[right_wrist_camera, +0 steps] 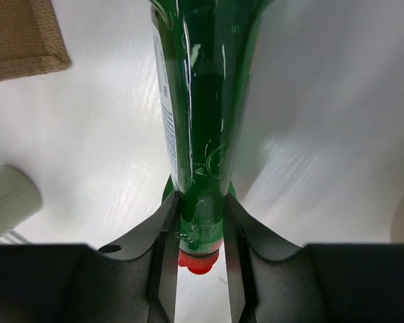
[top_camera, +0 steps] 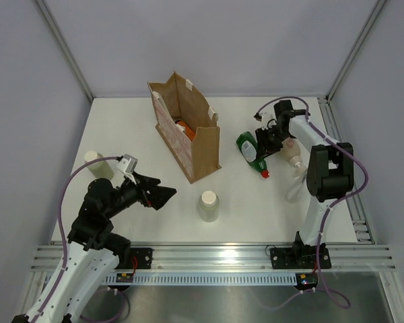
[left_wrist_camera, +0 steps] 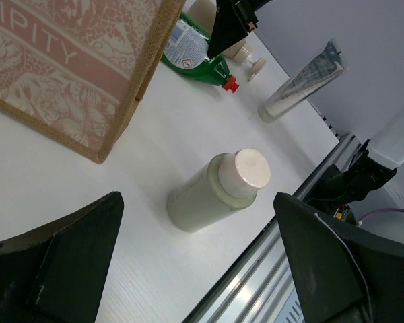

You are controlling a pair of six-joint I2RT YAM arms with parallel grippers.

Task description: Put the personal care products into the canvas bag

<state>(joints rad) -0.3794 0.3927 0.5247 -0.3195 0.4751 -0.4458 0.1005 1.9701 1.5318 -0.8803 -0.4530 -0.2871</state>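
Our right fingers (right_wrist_camera: pixel 200 205) are clenched on the neck of the green bottle (right_wrist_camera: pixel 202 101), which lies on the worktop (top_camera: pixel 131 131) at 3 o'clock of the canvas bag (top_camera: pixel 205 151), cap toward 5 o'clock. Held so near the cap, the heavy body may swing or slip on the lift and knock the bag's rim. Our left fingers (left_wrist_camera: pixel 198 196) are open to the left of the cream cylinder (left_wrist_camera: pixel 212 188). The right wrist view shows the pinch. Only the top view shows the orange bottle (top_camera: pixel 183 127) inside the bag.
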